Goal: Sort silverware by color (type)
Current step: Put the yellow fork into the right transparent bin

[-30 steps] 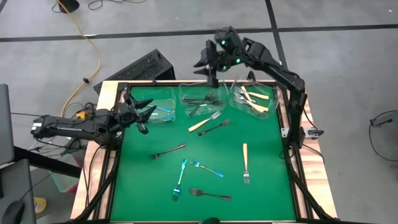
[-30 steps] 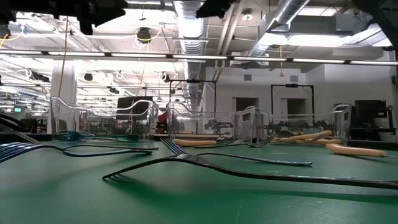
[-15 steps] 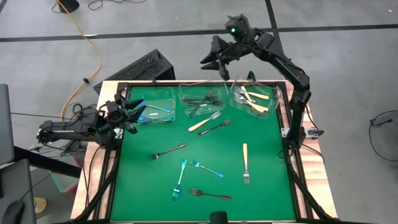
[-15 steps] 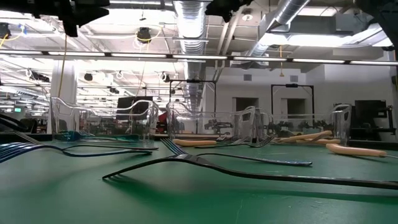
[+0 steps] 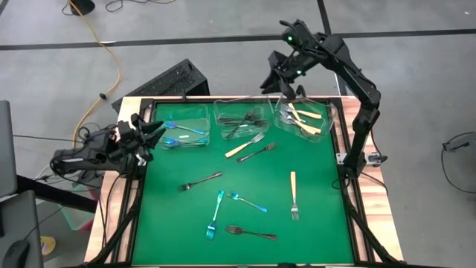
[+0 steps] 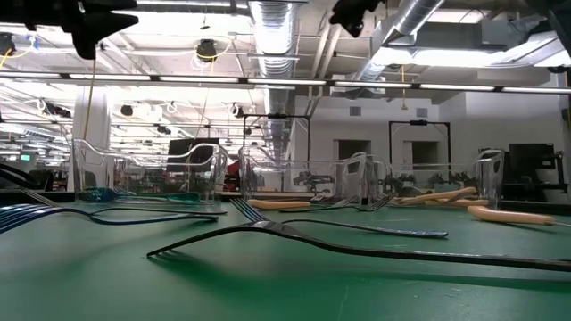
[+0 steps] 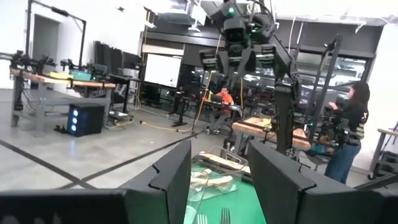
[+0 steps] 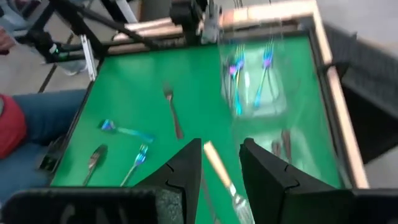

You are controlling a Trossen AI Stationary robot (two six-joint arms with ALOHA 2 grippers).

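Note:
My left gripper (image 5: 150, 134) (image 7: 219, 180) is open and empty, level at the table's left edge beside the left clear tub (image 5: 199, 113), which holds blue-teal forks (image 5: 183, 134). My right gripper (image 5: 281, 80) (image 8: 221, 163) is open and empty, raised over the far edge near the right tub (image 5: 321, 128), which holds cream-handled forks (image 5: 303, 119). The middle tub (image 5: 220, 128) holds dark forks (image 5: 244, 120). On the green mat lie two cream forks (image 5: 244, 145) (image 5: 294, 195), three dark forks (image 5: 257, 152) (image 5: 201, 180) (image 5: 251, 232) and two blue forks (image 5: 216, 212) (image 5: 248, 201).
A raised wooden frame (image 5: 132, 195) borders the green mat (image 5: 320, 171). The three tubs stand in a row along the far edge. In the left wrist view, people (image 7: 348, 124) show in the room behind the table, far from the arms.
My left gripper has drawn back toward the table's left edge, away from the left tub, uncovering the blue forks in it. My right gripper has swung from over the middle tub toward the table's right, now above the right tub's far side. The forks on the mat have stayed put.

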